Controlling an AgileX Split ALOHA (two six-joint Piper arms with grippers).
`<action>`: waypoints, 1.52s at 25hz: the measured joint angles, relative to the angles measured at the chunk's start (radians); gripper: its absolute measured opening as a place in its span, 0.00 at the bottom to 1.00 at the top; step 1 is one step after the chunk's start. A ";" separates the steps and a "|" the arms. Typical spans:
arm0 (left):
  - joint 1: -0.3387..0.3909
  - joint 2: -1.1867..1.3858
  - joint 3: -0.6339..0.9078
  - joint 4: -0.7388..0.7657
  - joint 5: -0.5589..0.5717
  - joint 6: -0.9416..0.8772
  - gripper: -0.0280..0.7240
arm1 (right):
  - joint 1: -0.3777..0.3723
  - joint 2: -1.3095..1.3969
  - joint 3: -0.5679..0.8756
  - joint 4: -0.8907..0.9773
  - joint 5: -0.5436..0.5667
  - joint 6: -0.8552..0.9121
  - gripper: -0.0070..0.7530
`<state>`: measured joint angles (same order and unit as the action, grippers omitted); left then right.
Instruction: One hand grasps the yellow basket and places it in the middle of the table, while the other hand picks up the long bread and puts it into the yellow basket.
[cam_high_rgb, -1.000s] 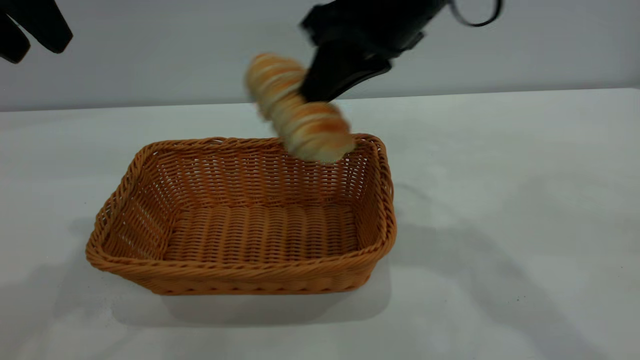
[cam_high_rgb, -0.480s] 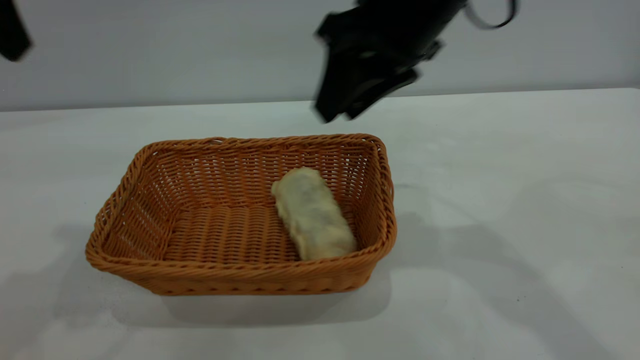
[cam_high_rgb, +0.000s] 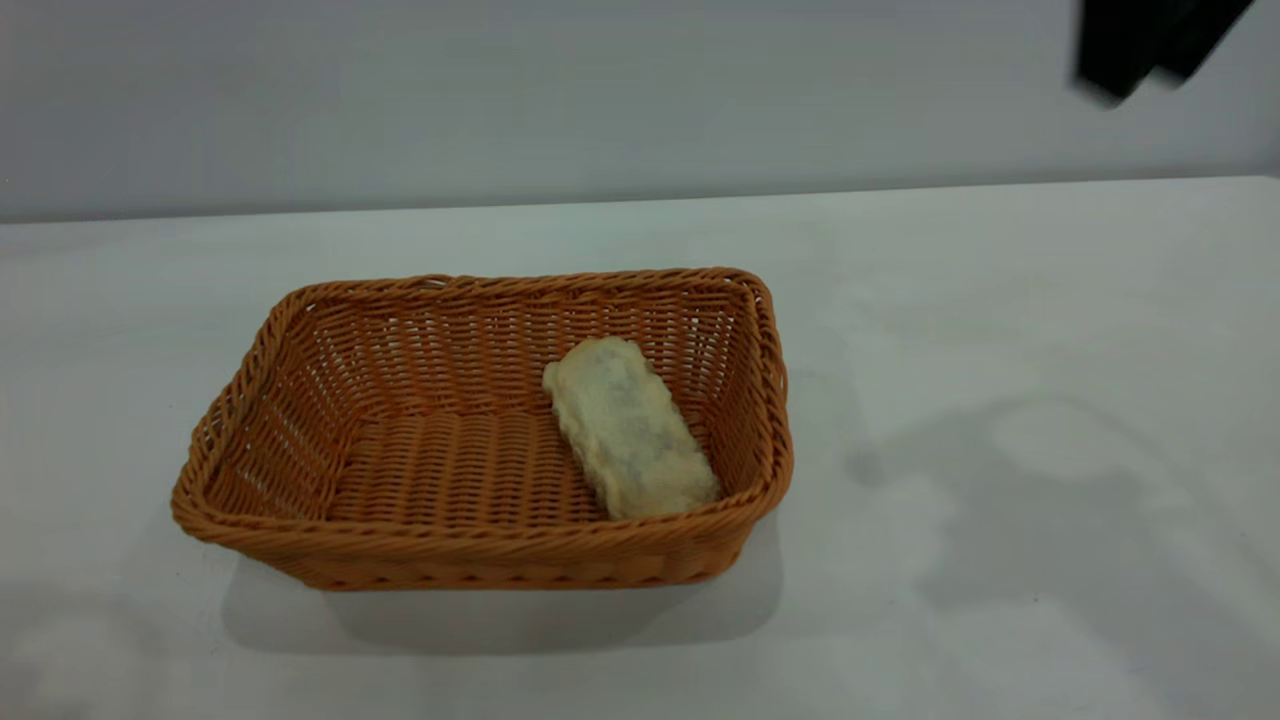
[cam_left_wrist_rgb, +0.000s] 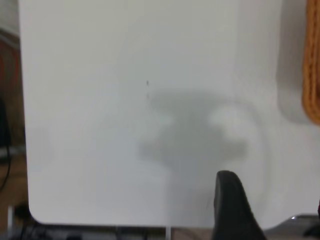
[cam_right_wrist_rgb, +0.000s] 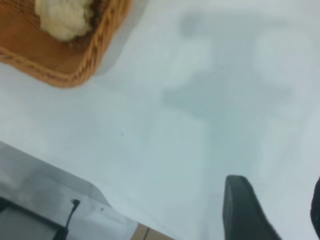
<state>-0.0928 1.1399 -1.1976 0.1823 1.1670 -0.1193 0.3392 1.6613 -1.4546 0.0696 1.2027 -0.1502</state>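
Item: long bread (cam_high_rgb: 630, 430) in yellow basket (cam_high_rgb: 480, 545), mid-worktop (cam_high_rgb: 1000, 300).
Loaf lies pale side up at basket's right end. Right pincer (cam_high_rgb: 1150, 45) high at far right, holding nothing, part open. Left pincer (cam_left_wrist_rgb: 232, 210) high at far left, holding nothing, open. Task appears complete.

Plain pale grey wall (cam_high_rgb: 500, 100) ran behind the scene, lit evenly with soft shadows. Below, a thin black cable (cam_right_wrist_rgb: 72, 212) lay on what was possibly a grey floor (cam_right_wrist_rgb: 30, 210).
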 joint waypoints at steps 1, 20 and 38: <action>0.000 -0.027 0.000 0.000 0.000 -0.001 0.66 | 0.000 -0.030 0.000 -0.008 0.010 0.004 0.50; 0.000 -0.751 0.154 -0.110 0.001 0.052 0.66 | 0.000 -0.800 0.277 -0.012 0.034 0.035 0.50; 0.000 -1.143 0.594 -0.110 0.002 0.175 0.66 | 0.000 -1.400 0.865 -0.012 0.027 0.025 0.50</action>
<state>-0.0928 -0.0032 -0.6033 0.0722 1.1688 0.0554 0.3392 0.2616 -0.5900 0.0577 1.2296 -0.1256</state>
